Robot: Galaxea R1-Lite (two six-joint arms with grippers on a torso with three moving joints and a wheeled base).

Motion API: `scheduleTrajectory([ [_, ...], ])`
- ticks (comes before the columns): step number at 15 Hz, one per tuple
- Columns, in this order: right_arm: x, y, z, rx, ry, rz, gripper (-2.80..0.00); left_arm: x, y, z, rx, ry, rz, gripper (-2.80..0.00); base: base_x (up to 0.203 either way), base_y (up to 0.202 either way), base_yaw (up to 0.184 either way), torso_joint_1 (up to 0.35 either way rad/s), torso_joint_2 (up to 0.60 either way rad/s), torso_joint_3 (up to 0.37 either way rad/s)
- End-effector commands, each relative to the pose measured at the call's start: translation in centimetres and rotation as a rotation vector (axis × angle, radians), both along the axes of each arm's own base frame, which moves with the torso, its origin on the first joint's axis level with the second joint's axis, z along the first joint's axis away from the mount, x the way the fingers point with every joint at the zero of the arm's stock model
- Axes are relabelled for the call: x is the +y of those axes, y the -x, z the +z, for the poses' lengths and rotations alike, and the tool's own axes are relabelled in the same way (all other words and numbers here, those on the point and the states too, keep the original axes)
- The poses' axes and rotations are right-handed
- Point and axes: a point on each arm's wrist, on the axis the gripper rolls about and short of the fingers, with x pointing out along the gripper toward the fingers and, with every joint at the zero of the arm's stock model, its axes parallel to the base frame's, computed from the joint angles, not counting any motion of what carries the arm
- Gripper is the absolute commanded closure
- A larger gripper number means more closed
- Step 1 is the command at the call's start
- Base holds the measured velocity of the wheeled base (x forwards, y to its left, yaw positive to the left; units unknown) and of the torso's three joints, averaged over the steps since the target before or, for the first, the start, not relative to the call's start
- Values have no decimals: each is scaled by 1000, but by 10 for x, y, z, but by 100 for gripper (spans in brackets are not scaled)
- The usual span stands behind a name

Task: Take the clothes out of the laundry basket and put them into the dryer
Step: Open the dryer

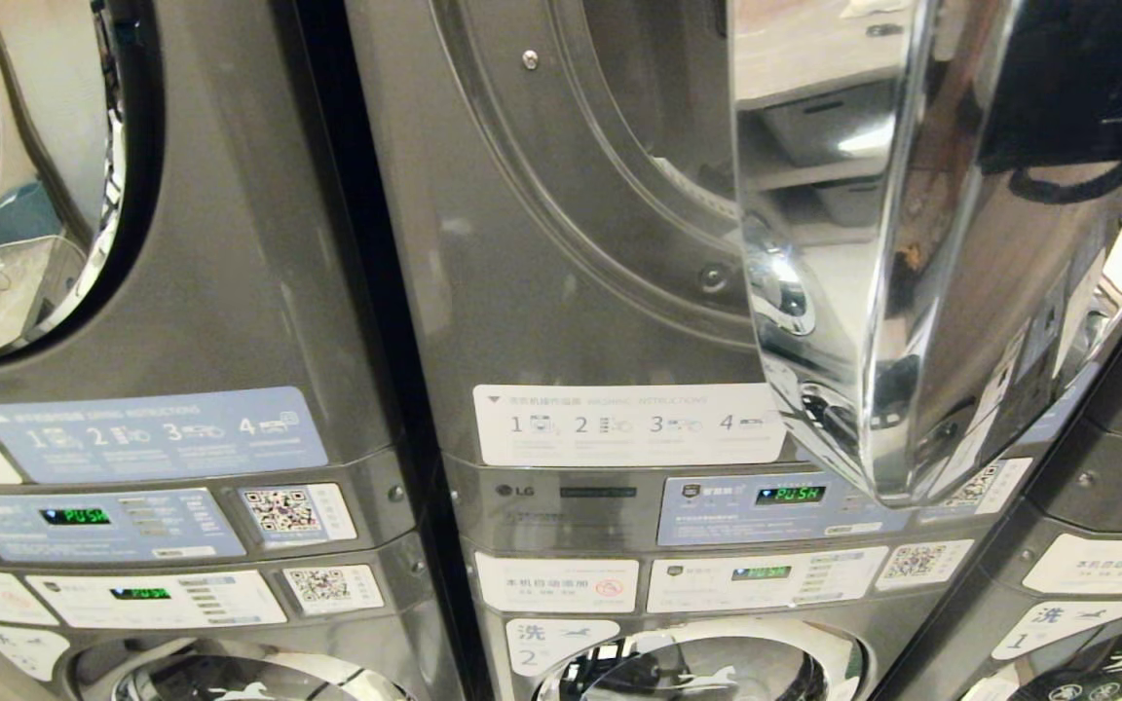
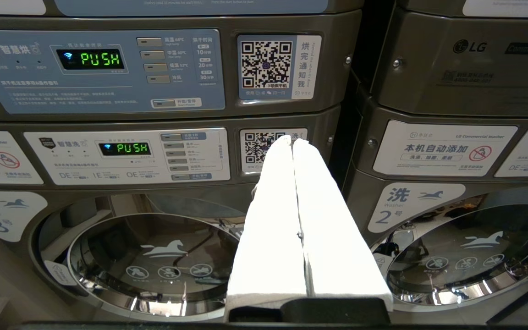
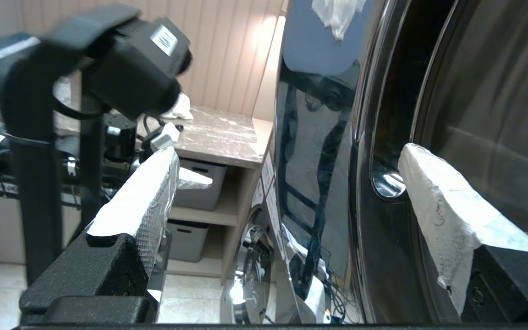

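Step in hand: I judge that the dryer door [image 1: 921, 243] is being handled, so that the drum is free for loading; no garment is in any gripper.
Dryer: the upper machine in the middle of the head view, with its chrome-rimmed door swung out toward the camera and the grey drum opening [image 1: 639, 146] partly visible behind it.
Right gripper [image 3: 287, 192]: its white padded fingers [image 3: 149, 192] stand wide apart and hold nothing. The edge of the open door runs between them – one finger on the outer side, the other against the dark glass side.
Left gripper [image 2: 294, 151]: fingers pressed together, empty, parked low in front of the lower washers (it points at the control panel [image 2: 126, 153] showing PUSH).
Clothes and laundry basket: a teal basket shows at the upper left edge of the right wrist view, with something white on it.
How to do it well: keep the fingers spread and push the door by its rim, not by the glass, until it stands fully open. A slow, steady push is better, because the chrome is smooth and the pad may slip.
What could go wrong: if the door stays half open, it will block the arm when the clothes come – the opening should be fully free first.
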Motion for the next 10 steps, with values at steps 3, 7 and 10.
scheduleTrajectory([
  [3,17,-19,-5,-8,41,2,-280,0,0,0,0,0,0,0,0,0,0,0,0,0],
  [7,18,-18,-5,-11,44,31,-280,0,0,0,0,0,0,0,0,0,0,0,0,0],
  [10,13,-10,-5,-28,49,110,-280,0,0,0,0,0,0,0,0,0,0,0,0,0],
])
